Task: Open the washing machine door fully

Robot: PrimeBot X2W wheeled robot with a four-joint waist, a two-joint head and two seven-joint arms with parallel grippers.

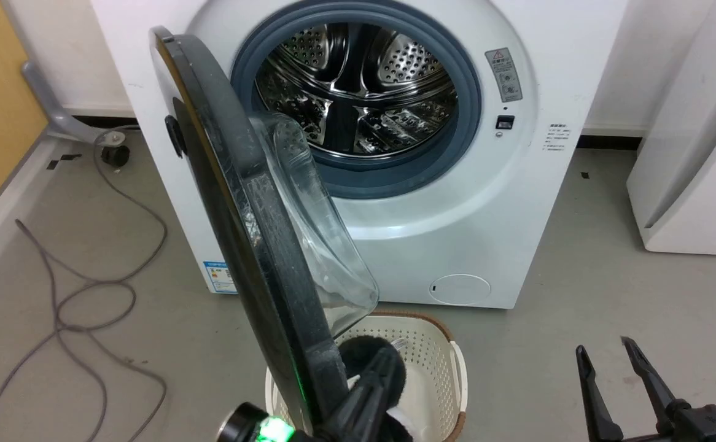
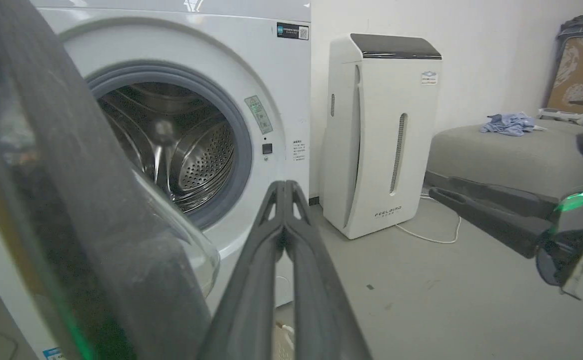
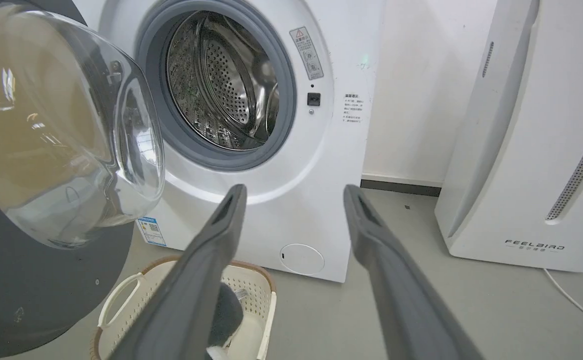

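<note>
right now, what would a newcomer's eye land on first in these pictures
The round glossy black washing machine door with its bulging clear glass bowl, swung out edge-on left of centre in the head view, grabs the eye first. Behind it gapes the perforated steel drum of the white boxy washing machine. On the floor in front sits a cream perforated plastic basket, the shut left gripper close beside the door.

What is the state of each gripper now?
Left gripper: closed, holding nothing, beside the large round glossy black washing machine door.
Right gripper: open, empty.
</note>
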